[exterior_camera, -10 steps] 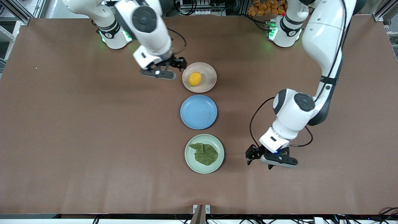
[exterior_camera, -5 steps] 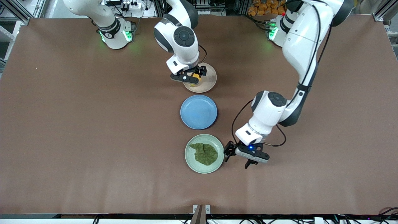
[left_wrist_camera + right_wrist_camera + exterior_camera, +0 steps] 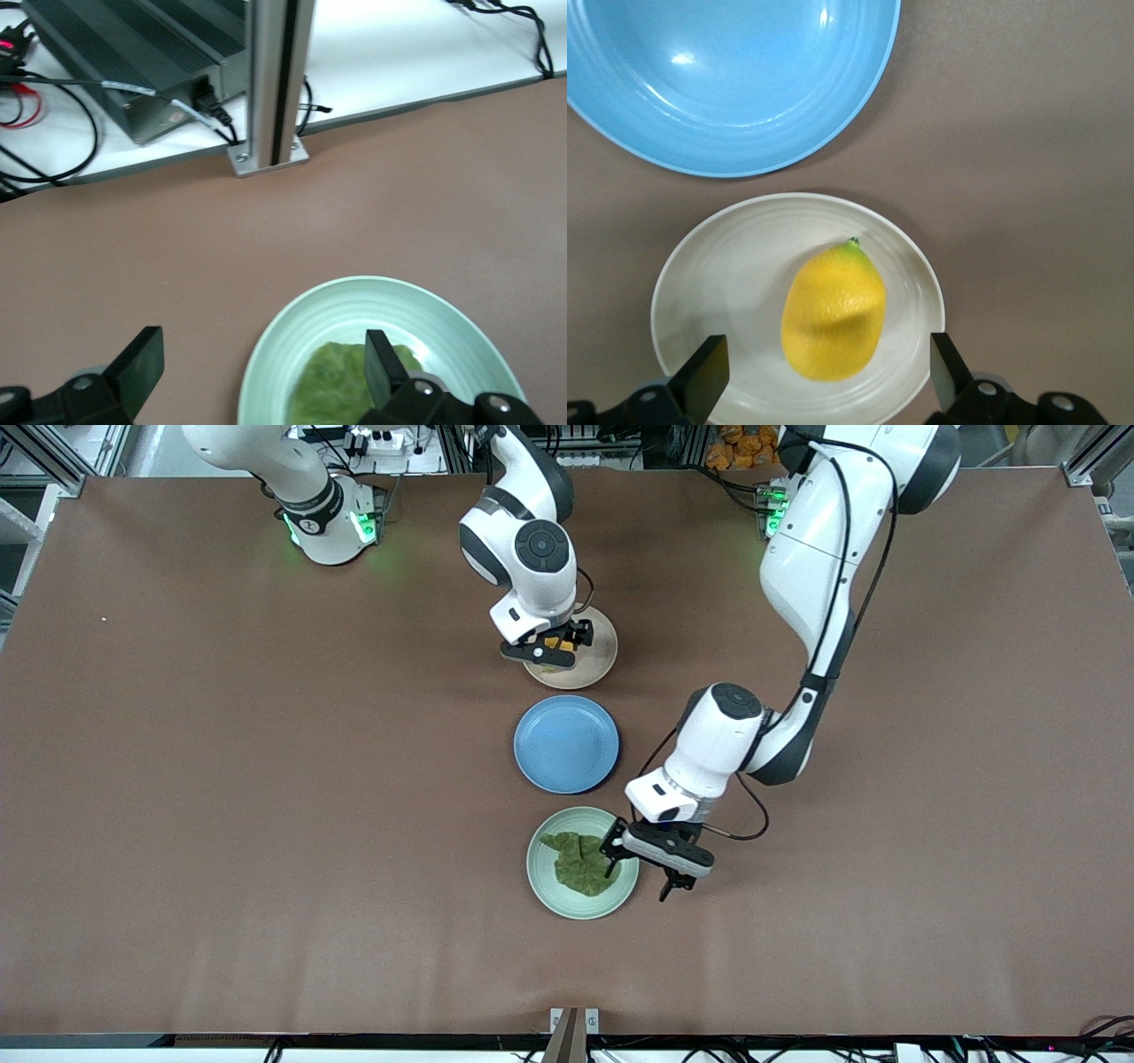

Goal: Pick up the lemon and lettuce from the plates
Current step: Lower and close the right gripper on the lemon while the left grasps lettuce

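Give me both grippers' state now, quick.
Left gripper: open, over the green plate's edge, beside the lettuce.
Right gripper: open, over the lemon.

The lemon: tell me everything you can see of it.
The lemon is a small oval yellow fruit with a lightly pitted skin and a greenish pointed tip. It lies on its side in the beige-pink plate, touching only the plate, which is farther from the front camera than the blue plate. The right gripper hangs open over it, fingers on either side, not touching.

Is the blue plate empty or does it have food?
Empty. The blue plate shows only its bare blue inside, nothing lying on it.
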